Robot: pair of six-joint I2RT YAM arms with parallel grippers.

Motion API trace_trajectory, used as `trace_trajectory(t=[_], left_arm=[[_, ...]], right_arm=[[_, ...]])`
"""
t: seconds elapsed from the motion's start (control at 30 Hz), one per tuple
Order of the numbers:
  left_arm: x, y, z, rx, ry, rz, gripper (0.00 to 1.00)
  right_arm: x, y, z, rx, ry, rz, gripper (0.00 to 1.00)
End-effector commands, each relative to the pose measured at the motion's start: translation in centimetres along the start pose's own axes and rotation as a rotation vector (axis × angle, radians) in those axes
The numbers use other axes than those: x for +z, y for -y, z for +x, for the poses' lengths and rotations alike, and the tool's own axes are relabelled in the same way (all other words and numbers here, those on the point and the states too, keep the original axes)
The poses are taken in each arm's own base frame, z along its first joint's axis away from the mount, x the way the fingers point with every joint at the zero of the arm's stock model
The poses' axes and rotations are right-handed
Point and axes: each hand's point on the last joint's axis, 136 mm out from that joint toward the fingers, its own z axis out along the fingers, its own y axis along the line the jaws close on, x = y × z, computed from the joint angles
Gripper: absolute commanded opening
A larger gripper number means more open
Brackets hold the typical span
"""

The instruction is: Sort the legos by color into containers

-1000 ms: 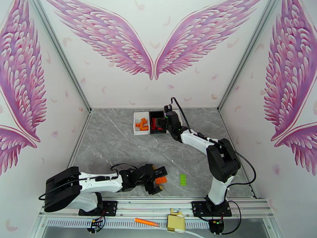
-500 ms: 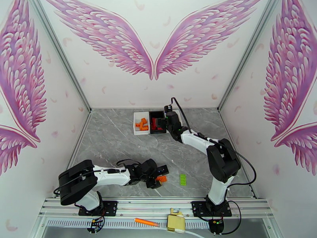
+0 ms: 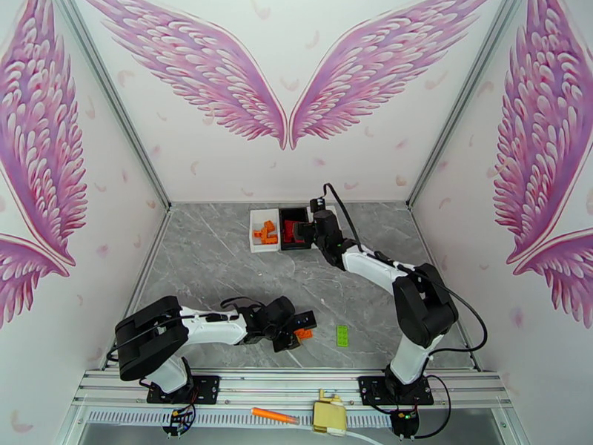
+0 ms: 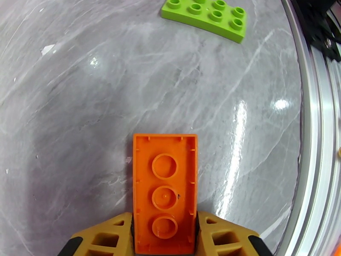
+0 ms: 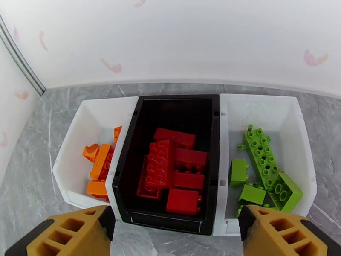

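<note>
Since a second ago, the left forearm is drawn in and lowered, and the left gripper (image 3: 299,333) is narrowed from wide open onto the orange brick (image 4: 165,193). The right arm is shifted only slightly.

Left side: the orange brick is clamped across its short width, one yellow finger pressed against each long side, its hollow underside turned to the wrist camera. This hold is judged to be made for carrying the brick to the orange pile. The brick is kept low over the table (image 4: 85,103), near the front edge. Whether it is lifted clear cannot be told.

Just right of it, a green brick (image 4: 203,15) is left lying flat, studs up, apart from the gripper. It is judged the last piece to be fetched.

Far centre: three bins are set touching in a row. Orange pieces are held in the left bin (image 5: 79,137), red in the black bin (image 5: 177,98), green in the right bin (image 5: 300,124). Sorting is judged nearly done.

Right side: the right gripper (image 5: 170,229) is hung at the near rim of the black bin with fingers spread wide and nothing held between them.

Pose: the left arm is folded low, forearm laid nearly level and pointed rightward. The right arm is stretched from its base toward the bins, with the wrist tipped down at them.
</note>
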Motion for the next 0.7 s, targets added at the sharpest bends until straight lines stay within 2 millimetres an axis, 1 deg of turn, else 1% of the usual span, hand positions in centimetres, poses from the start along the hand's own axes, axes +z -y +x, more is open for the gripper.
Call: trace_trajectory(t=[0.0,0.1,0.17,0.3,0.4,0.5,0.53,0.6,0.67], left_arm=[[-0.5,-0.2,-0.4,-0.021,0.02,0.0,0.28],[-1.6,-0.9,-0.8,-0.052,0.078,-0.038,0.28],[-2.8,-1.8,-1.5,-0.083,0.138,-0.078,0.28],[-5.9,-4.4,-2.7,-0.171,0.254,-0.178,0.28],[-8.2,-6.6,-3.2,-0.259,0.345,-0.249,0.28],[-10.5,-9.2,-3.4,-0.345,0.416,-0.323,0.28],[-11.3,-10.2,-3.4,-0.379,0.437,-0.361,0.28],[-12.9,-12.6,-3.5,-0.445,0.474,-0.442,0.28],[-14.5,-15.3,-3.2,-0.537,0.508,-0.537,0.28]], right_arm=[[-1.5,0.7,-1.2,0.003,0.033,0.014,0.81],[-2.3,0.6,-0.8,-0.003,0.027,-0.004,0.82],[-2.9,0.3,-0.5,-0.013,0.023,-0.025,0.84],[-4.3,-0.4,0.1,-0.037,0.002,-0.081,0.92],[-5.3,-0.7,0.4,-0.038,0.005,-0.112,0.96],[-6.1,-0.7,0.9,-0.044,0.005,-0.127,0.99],[-6.3,-0.5,1.1,-0.041,0.001,-0.123,1.0],[-6.9,-0.3,1.6,-0.039,-0.01,-0.12,0.99],[-7.5,-0.4,2.0,-0.045,-0.015,-0.136,0.99]])
